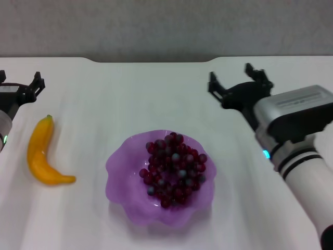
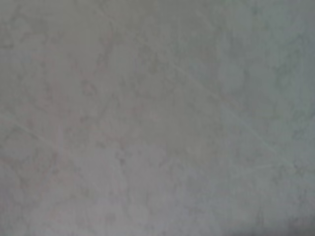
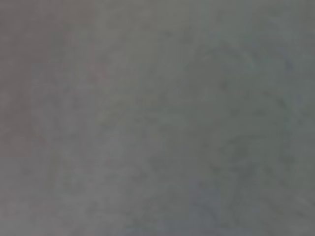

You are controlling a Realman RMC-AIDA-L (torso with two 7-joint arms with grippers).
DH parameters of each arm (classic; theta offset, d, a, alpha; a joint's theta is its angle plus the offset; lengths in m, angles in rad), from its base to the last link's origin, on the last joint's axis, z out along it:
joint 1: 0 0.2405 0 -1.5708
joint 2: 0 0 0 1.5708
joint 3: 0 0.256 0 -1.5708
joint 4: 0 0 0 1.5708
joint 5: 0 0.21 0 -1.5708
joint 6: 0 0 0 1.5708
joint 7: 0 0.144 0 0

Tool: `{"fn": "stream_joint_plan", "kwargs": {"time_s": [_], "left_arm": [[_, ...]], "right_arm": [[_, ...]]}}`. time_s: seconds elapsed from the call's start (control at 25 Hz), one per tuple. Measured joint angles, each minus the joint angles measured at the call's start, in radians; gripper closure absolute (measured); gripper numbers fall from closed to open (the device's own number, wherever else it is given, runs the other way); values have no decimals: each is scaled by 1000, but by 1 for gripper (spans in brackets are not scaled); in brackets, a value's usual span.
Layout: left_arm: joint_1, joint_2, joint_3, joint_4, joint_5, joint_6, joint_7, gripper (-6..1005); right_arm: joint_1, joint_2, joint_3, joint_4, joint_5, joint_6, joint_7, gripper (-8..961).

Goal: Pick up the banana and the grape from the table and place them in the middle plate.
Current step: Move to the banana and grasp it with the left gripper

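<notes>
Head view: the grape [image 1: 174, 169] bunch fills the purple plate [image 1: 120, 172] at desk [image 1: 130, 94] center. The banana [image 1: 40, 153] lies on the desk at nine o'clock, below the left end effector [image 1: 28, 86]. The right end effector [image 1: 239, 83], at two o'clock, is spread and empty. Wrist views: blank grey.

Grape [image 1: 175, 169] lies in the middle plate [image 1: 120, 167], near the front centre of the table [image 1: 130, 94]. Banana [image 1: 42, 154] lies on the table left of the plate, apart from it. Left gripper [image 1: 25, 88] behind the banana at the left edge; right gripper [image 1: 238, 83] behind and right of the plate.
</notes>
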Motion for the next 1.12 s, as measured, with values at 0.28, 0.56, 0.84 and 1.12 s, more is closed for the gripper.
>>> {"fn": "stream_joint_plan", "kwargs": {"time_s": [0.28, 0.56, 0.84, 1.12], "left_arm": [[1, 1, 1, -1, 0, 0, 0, 106], [0, 0, 1, -1, 0, 0, 0, 106], [-5, 0, 1, -1, 0, 0, 0, 106], [-8, -2, 1, 0, 0, -3, -8, 106]], "right_arm": [[-6, -1, 23, 130, -5, -71, 202, 66], [-1, -3, 25, 300, -87, -138, 453, 68], [12, -3, 37, 428, -96, -162, 517, 71], [8, 2, 71, 478, -86, -197, 510, 74]]}}
